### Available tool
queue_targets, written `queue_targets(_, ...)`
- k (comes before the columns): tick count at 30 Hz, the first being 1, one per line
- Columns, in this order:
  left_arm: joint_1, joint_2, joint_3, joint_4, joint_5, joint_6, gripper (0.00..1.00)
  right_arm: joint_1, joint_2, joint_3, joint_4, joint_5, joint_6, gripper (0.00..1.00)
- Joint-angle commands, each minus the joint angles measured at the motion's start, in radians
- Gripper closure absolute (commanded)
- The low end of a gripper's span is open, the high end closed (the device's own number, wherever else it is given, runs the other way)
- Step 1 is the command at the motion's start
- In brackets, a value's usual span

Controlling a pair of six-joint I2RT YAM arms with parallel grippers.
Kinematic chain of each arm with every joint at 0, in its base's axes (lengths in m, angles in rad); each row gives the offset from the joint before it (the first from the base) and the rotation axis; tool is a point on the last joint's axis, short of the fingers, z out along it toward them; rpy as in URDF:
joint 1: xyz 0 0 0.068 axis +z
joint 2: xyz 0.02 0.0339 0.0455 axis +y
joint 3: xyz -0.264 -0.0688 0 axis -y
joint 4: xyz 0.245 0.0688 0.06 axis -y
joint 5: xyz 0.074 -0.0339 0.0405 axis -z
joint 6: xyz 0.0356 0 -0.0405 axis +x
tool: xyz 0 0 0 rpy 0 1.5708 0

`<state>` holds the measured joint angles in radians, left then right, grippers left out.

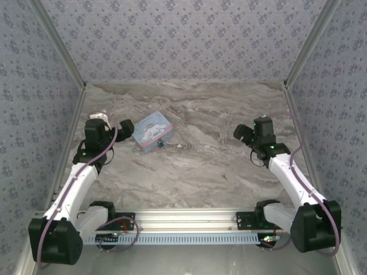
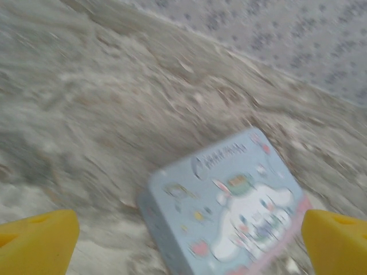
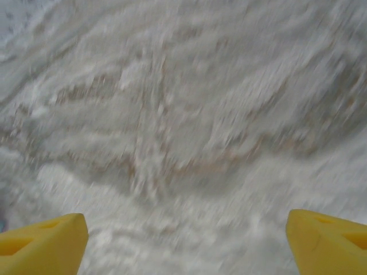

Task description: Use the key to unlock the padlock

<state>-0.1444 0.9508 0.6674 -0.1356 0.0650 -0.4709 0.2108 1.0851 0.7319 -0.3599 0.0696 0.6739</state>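
Two grippers, both empty, and no step of the task is complete as far as the pictures show.

Landmark: the pale-blue tin [image 1: 153, 132] with the cartoon lid, lying flat on the marble table [image 1: 200, 172].

Padlock [image 1: 160, 145]: a tiny teal item hanging on the clasp at the near side of the tin. The shackle is too small to judge as open or closed. Nothing grips it.

Key: I cannot pick it out with certainty. A small speck [image 1: 179, 146] lies on the table near the padlock, on the side away from the tin, and may be the key.

Left gripper [image 1: 125, 129]: just beside the tin's left end, apart from it. Its wrist camera shows the yellow fingers [image 2: 37, 240] spread wide, with the tin [image 2: 229, 206] lying between and beyond them. Nothing is held.

Right gripper [image 1: 242, 133]: well apart from the tin, out to its right over bare table. Its yellow fingers [image 3: 43, 243] are also spread wide, with only blurred marble beneath them.

Assessment: the task is at its very start. Left to do are picking up the key, steadying the padlock, seating the key, turning it and freeing the shackle. The small size of both items will likely make the first grasp the critical point.
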Motion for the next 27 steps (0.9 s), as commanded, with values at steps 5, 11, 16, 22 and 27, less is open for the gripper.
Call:
queue_targets(5, -0.212, -0.016, -0.056, -0.031, 0.038, -0.136, 0.01, 0.227, 0.026, 0.052, -0.272, 0.056, 0.431, 0.19)
queue_targets(11, -0.337, 0.057, -0.048, 0.017, 0.046, -0.145, 0.01, 0.323, 0.161, 0.094, -0.308, 0.029, 0.284, 0.39)
queue_targets(16, -0.367, 0.089, -0.044, 0.043, 0.056, -0.138, 0.01, 0.348, 0.265, 0.114, -0.356, -0.021, 0.121, 0.47)
queue_targets(22, -0.374, 0.094, -0.051, 0.047, 0.058, -0.127, 0.01, 0.351, 0.292, 0.057, -0.327, -0.091, -0.007, 0.52)
queue_targets(27, -0.374, 0.085, -0.061, 0.050, 0.053, -0.135, 0.01, 0.352, 0.322, 0.038, -0.331, -0.107, -0.092, 0.57)
